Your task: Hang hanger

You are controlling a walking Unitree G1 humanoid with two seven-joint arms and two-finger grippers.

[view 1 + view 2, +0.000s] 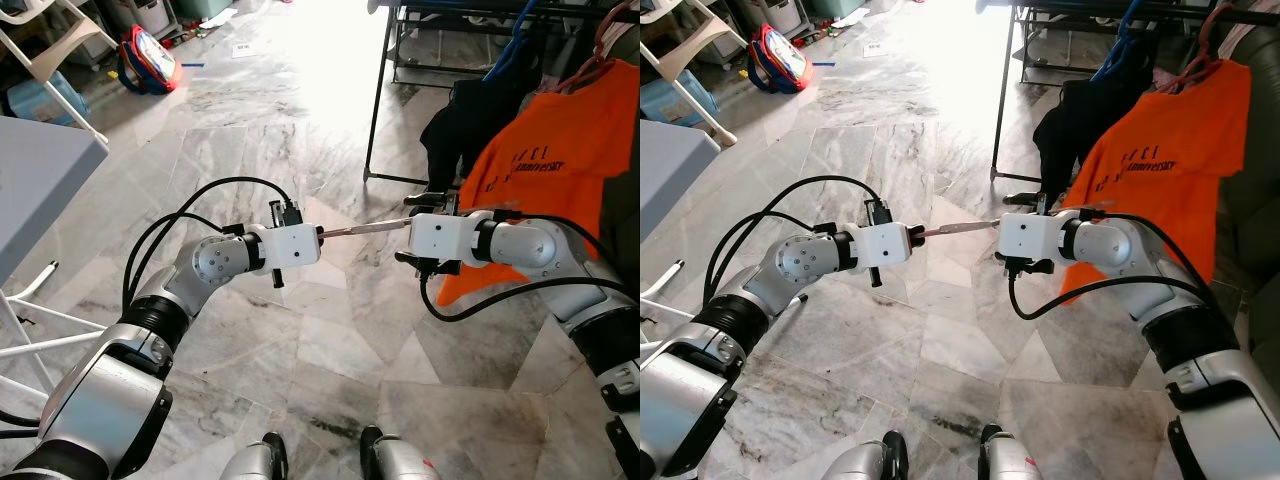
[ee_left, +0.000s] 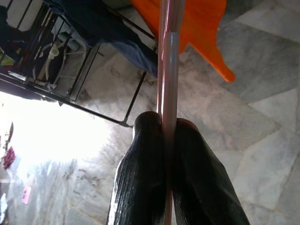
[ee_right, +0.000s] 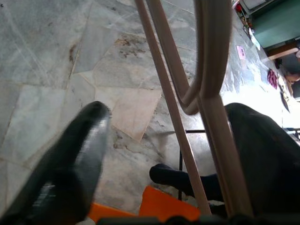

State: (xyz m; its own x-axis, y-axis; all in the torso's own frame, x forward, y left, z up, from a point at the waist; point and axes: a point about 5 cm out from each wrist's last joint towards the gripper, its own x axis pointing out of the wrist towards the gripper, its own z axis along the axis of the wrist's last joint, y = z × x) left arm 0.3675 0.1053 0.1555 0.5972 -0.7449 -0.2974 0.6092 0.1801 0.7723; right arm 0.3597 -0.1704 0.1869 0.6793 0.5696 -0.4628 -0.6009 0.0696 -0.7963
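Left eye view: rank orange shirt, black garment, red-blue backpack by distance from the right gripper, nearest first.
1. Orange shirt: hanging on the rack right behind the right gripper, on the robot's right.
2. Black garment: on the same rack, a little further back beside the shirt.
3. Red-blue backpack: far off on the floor, ahead to the robot's left.

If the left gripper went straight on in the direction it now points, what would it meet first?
The left gripper is shut on the pink hanger and points along it toward the right gripper. So it would probably meet the right gripper first, then the orange shirt behind; depth is unclear.
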